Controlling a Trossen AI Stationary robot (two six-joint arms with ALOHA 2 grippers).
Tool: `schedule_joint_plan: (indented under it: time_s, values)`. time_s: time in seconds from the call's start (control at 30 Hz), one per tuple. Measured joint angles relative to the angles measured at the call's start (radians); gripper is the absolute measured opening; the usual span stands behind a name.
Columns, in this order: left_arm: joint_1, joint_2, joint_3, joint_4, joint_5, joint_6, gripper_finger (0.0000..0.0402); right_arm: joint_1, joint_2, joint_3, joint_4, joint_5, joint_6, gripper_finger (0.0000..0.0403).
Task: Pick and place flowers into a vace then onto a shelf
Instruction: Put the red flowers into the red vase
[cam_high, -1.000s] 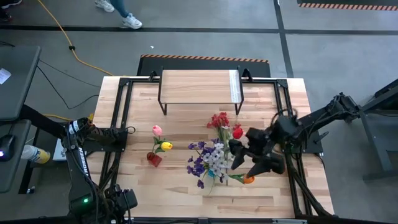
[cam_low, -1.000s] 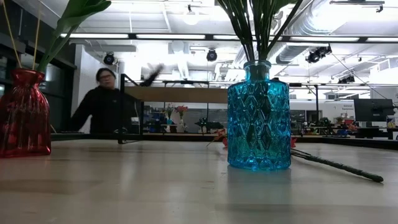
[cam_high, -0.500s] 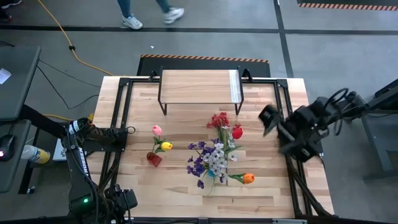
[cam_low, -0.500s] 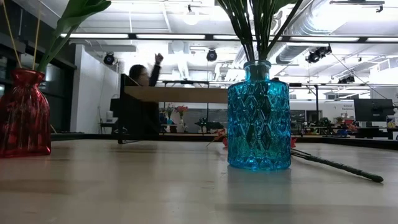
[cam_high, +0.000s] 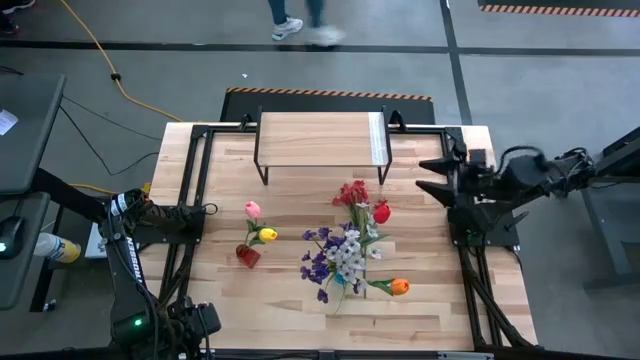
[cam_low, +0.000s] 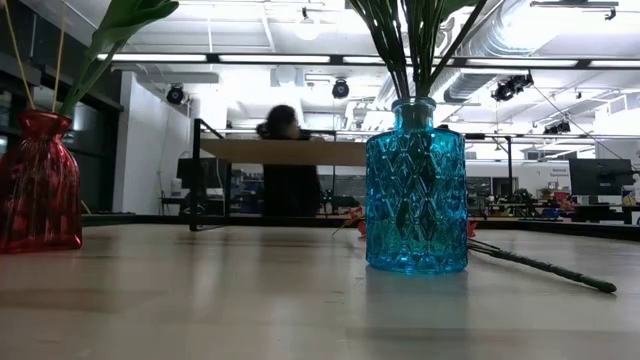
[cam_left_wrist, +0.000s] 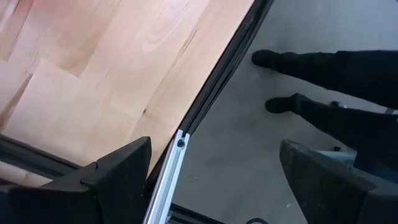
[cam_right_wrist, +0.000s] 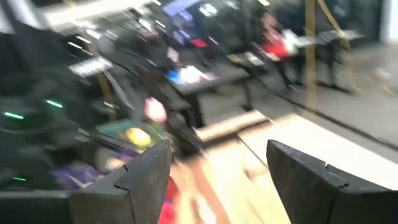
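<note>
Nearest the low camera, the blue vase (cam_low: 416, 186) is standing upright on the tabletop (cam_high: 300, 310) with green stems rising out of its neck, and from above the purple and whitish sprays (cam_high: 335, 257) are spreading over it, so some of the flowers look to be already in. The orange tulip (cam_high: 398, 287) is sitting at the edge of that bunch; I cannot tell whether it is in the vase or lying beside it. A loose stem (cam_low: 545, 266) is lying flat on the wood just beside the blue vase.

Off to the left the red vase (cam_low: 38, 183) is holding the pink tulip (cam_high: 252, 210) and the yellow tulip (cam_high: 267, 235). A little farther back, the red cluster (cam_high: 351, 193) and the red tulip (cam_high: 381, 212) are lying near the bunch, apparently not yet in a vase.

The left gripper (cam_left_wrist: 208, 177) is hanging over the tabletop's near edge with its jaws spread wide and nothing between them. The right gripper (cam_high: 432, 177) is hovering at the right side near the shelf, jaws spread and empty as well.

At the far end the shelf (cam_high: 320, 138) is carrying nothing, so I judge that moving a vase onto it is not yet done. Beyond the tabletop a person (cam_low: 288, 170) is walking past.
</note>
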Motion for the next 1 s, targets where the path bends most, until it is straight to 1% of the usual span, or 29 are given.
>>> schedule_joint_plan:
  time_s: [0.1, 0.33, 0.43, 0.57, 0.67, 0.77, 0.87, 1.0]
  values:
    - [0.0, 0.0, 0.0, -0.011, 0.0, -0.05, 0.0385, 0.0, 0.001, 0.0, -0.132, 0.059, 0.106, 0.0254]
    - [0.0, 0.0, 0.0, -0.066, 0.0, -0.128, 0.0386, -0.001, 0.027, 0.0, -0.461, 0.085, 0.438, 0.0254]
    - [0.0, 0.0, 0.0, -0.087, 0.0, -0.147, 0.0385, -0.001, 0.044, 0.0, -0.6, 0.035, 0.627, 0.0254]
    - [0.0, 0.0, 0.0, -0.104, 0.001, -0.163, 0.0385, -0.001, 0.084, -0.004, -0.757, -0.112, 0.873, 0.0254]
    - [0.0, 0.0, 0.0, -0.109, 0.0, -0.168, 0.0385, -0.001, 0.121, -0.035, -0.78, -0.225, 0.985, 0.0254]
    - [0.0, 0.0, 0.0, -0.109, 0.0, -0.172, 0.0385, -0.001, 0.161, -0.078, -0.776, -0.307, 1.035, 0.0254]
    - [0.0, 0.0, 0.0, -0.106, 0.0, -0.172, 0.0385, -0.001, 0.188, -0.134, -0.759, -0.336, 1.045, 0.0254]
    - [0.0, 0.0, 0.0, -0.092, 0.0, -0.176, 0.0385, -0.001, 0.194, -0.23, -0.659, -0.346, 1.068, 0.0254]
